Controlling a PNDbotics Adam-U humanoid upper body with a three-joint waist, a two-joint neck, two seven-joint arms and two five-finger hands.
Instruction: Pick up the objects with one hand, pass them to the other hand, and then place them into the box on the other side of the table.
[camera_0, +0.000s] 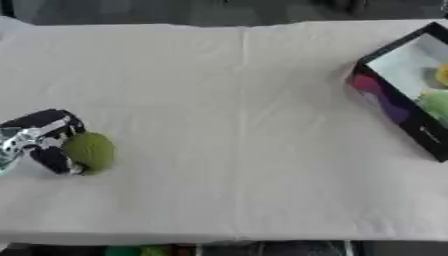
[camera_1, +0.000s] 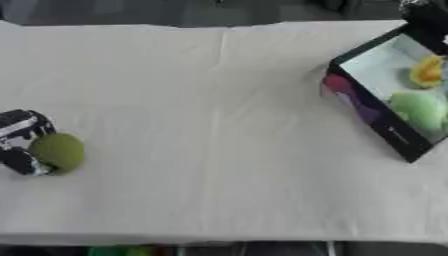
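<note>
White-clothed table (camera_0: 227, 125); left hand (camera_0: 42, 140) at left edge curled round olive-green ball (camera_0: 89, 151); likely light, soft, round, best cupped across middle; box (camera_1: 385, 95) at right edge

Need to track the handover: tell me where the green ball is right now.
The green ball sits at the table's left edge, against the left hand, far from the box on the right.

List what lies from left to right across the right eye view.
Left hand → green ball held in it → bare cloth of the table → box → green thing and yellow thing in the box.
</note>
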